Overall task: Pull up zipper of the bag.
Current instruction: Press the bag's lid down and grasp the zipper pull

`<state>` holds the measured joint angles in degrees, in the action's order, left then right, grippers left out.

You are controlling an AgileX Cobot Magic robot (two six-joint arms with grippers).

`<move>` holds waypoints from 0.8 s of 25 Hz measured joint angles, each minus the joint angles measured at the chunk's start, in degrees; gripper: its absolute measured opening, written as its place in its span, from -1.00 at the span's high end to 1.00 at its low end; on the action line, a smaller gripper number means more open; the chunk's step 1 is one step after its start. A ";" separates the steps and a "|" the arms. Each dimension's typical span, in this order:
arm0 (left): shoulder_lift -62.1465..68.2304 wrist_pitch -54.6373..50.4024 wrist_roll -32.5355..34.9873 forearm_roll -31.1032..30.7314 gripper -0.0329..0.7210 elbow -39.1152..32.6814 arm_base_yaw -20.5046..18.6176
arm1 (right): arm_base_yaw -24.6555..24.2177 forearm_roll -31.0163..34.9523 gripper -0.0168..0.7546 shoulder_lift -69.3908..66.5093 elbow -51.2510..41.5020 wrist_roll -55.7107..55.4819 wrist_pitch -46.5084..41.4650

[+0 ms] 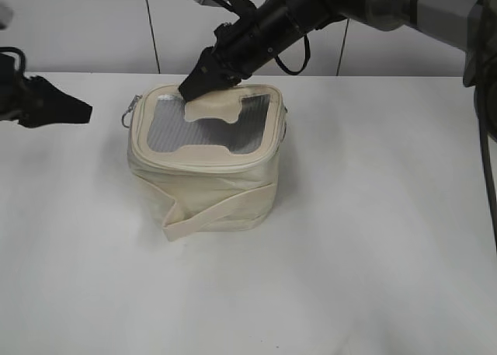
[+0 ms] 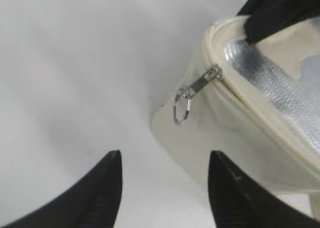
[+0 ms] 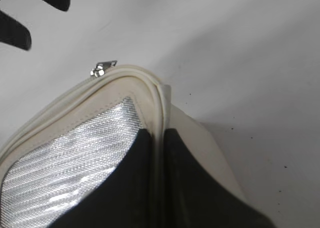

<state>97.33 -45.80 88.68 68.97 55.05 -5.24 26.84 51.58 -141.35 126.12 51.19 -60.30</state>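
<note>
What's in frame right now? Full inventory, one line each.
bag: 1, cream-white with grey mesh top, centre of table
zipper: 1 cream track around the bag's top rim
slider with ring pull: 1 seen, silver, hanging at the bag's left corner
strap: 1, cream, across the bag's front side
table: 1, white
left gripper: 1, black, open, off the bag's left side, not touching
right gripper: 1, black, clamped on the bag's back top rim

one bag point(image 1: 206, 168), one slider point(image 2: 205, 81), two tools.
</note>
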 joint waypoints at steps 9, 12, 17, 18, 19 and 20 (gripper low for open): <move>0.00 18.81 1.48 -8.70 -0.23 0.06 14.17 | 0.00 -0.04 0.82 0.00 0.00 -0.27 0.00; 0.14 23.80 1.56 -8.82 -0.23 0.06 16.06 | 0.00 -0.04 0.82 0.00 0.00 -0.43 0.00; 2.57 25.65 1.63 -8.32 -0.23 0.06 16.85 | 0.00 -0.04 0.82 0.00 0.00 -0.48 0.00; 3.08 25.78 1.63 -7.74 -0.22 0.17 16.84 | 0.00 -0.04 0.82 0.00 0.00 -0.48 0.00; 3.66 25.78 1.63 -7.05 -0.22 0.36 16.84 | 0.00 -0.04 0.82 0.00 0.00 -0.48 0.00; 4.13 25.90 1.63 -6.31 -0.22 0.45 16.84 | 0.00 -0.04 0.82 0.00 0.00 -0.53 0.00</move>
<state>101.46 -19.90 90.31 62.66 55.50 11.61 26.84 51.54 -141.35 126.12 50.66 -60.30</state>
